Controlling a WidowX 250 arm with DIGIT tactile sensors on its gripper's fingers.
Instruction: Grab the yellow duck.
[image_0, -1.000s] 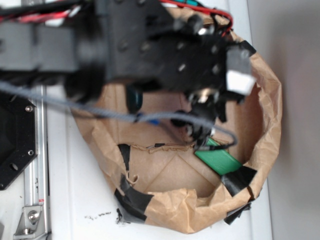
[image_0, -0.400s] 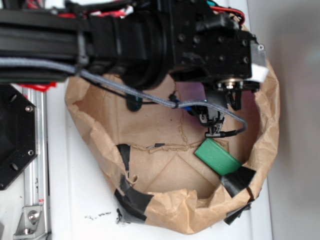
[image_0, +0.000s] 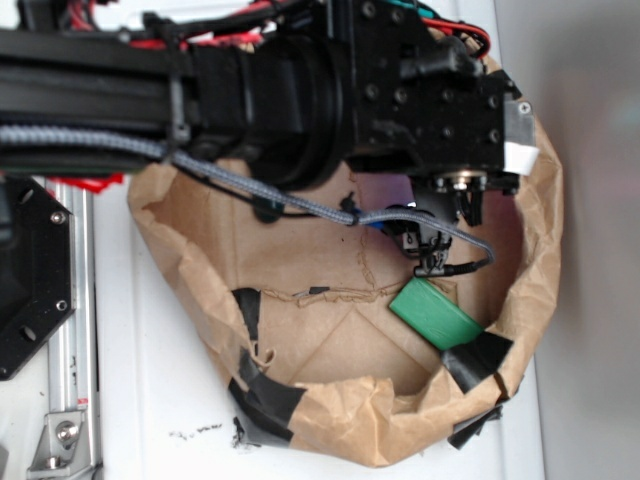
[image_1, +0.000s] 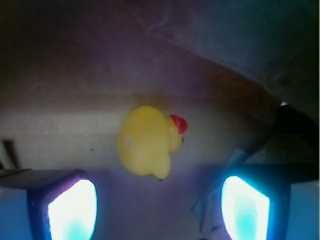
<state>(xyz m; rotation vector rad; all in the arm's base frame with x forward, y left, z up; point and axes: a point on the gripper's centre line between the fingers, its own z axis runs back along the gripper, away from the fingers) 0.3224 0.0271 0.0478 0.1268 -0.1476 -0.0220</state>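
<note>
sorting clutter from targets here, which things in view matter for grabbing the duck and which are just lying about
Belongs to the job:
- yellow duck, on the paper floor, ahead of the gripper
- gripper, fingers open, one to each side of the duck, not touching it

Just lying about:
- green block
- brown paper bowl with black tape patches

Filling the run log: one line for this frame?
phase: pre-grasp | gripper: open, above paper-lined bin | yellow duck: on bin floor, ahead of the fingers, untouched | green block: apart, near bin wall
</note>
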